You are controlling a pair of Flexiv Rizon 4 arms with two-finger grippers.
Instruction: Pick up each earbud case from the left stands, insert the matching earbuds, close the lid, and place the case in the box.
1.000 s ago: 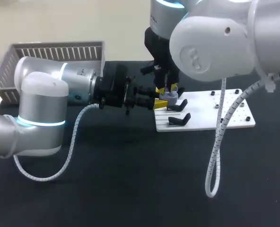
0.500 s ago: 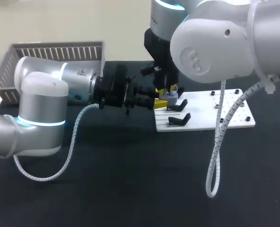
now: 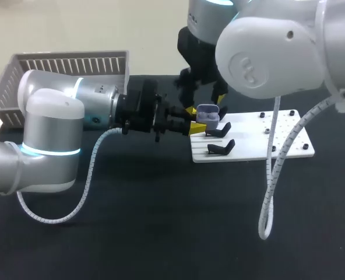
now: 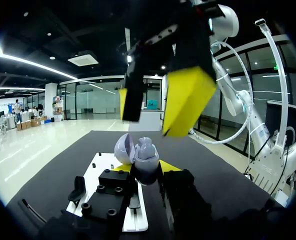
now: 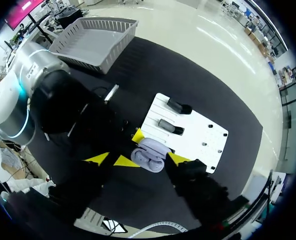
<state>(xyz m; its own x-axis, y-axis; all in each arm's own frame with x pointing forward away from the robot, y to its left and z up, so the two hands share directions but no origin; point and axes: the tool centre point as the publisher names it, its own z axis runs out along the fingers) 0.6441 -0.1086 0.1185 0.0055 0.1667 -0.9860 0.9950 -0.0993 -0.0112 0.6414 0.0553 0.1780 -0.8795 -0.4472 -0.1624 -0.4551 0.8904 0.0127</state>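
The black counter point(image 3: 161, 221) carries a grey slatted plastic basket point(image 3: 62, 61) at the far left and a white perforated board point(image 3: 289, 140) with black stands point(image 3: 222, 147) at the right. My left arm point(image 3: 50, 116) reaches in level from the left. Its claw point(image 3: 196, 125) is clamped on the small lilac earbud case point(image 3: 207, 115), holding it just above the board's left end with the lid tipped open. My right arm point(image 3: 271, 52) comes down from above. Its claw point(image 4: 155, 102) hangs straight over the case, spread wide and touching nothing. The case lies directly beneath that claw, so I judge a straight drop would reach the lid. I can't tell whether both earbuds are seated.
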